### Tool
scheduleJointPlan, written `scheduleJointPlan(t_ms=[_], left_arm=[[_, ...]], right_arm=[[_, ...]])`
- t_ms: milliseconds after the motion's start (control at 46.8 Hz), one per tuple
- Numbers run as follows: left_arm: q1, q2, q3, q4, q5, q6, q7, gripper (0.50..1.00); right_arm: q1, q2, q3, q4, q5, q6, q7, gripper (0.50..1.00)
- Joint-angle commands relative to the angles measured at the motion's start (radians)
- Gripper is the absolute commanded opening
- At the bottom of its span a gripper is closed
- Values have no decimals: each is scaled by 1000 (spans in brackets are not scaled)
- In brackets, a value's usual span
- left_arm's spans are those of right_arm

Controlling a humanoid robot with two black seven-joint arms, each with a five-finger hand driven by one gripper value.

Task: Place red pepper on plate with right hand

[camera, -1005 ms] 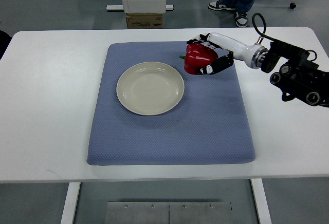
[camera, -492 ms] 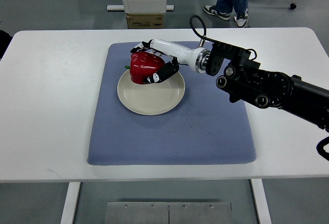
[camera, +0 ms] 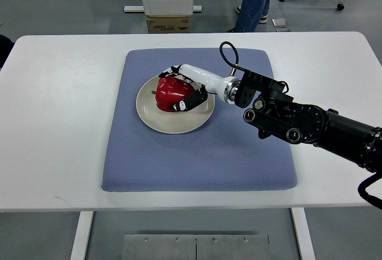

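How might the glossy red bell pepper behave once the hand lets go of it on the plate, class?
The glossy red bell pepper looks lumpy and rounded, so it may rock or roll slightly. Its shiny skin suggests it could slip on the smooth cream round plate. The white right hand wraps it without denting it, so it is probably firm.

My right arm [camera: 310, 126]: matte black casing, bulky and segmented, with round silver-rimmed bolt recesses along the side. Wrist collar [camera: 229, 89]: a bright metal ring joining the black casing to a glossy white shell. Cable [camera: 228, 54]: thin and black, looping above the wrist. My robot hand [camera: 182, 90]: white back, black jointed fingers [camera: 194, 99] with small white marks at the knuckles. A second black loop shows at the picture's right edge.
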Motion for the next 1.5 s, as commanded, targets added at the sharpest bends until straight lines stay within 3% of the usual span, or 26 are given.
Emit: scheduleJointPlan(t_ms=[0, 342, 364, 385, 471, 492, 834, 1134, 1476], left_arm=[[0, 0, 0, 0, 0, 0, 0, 1000], [0, 0, 0, 0, 0, 0, 0, 1000], [0, 0, 0, 0, 0, 0, 0, 1000], [0, 0, 0, 0, 0, 0, 0, 1000], [0, 0, 0, 0, 0, 0, 0, 1000], [0, 0, 0, 0, 0, 0, 0, 1000], [0, 0, 0, 0, 0, 0, 0, 1000], [0, 0, 0, 0, 0, 0, 0, 1000], [0, 0, 0, 0, 0, 0, 0, 1000]], right_arm=[[-7, 0, 2, -3, 3, -5, -10, 500], [-10, 0, 4, -3, 40, -16, -7, 500], [-10, 0, 5, -3, 41, -19, -7, 526], [-10, 0, 8, -3, 46, -22, -7, 593], [-20, 0, 20, -3, 69, -28, -4, 967], [-23, 0, 25, -3, 73, -31, -4, 995], [-27, 0, 43, 2, 81, -36, -2, 1000], [-79, -70, 270, 4, 81, -27, -16, 998], [-229, -89, 703, 2, 84, 47, -137, 998]])
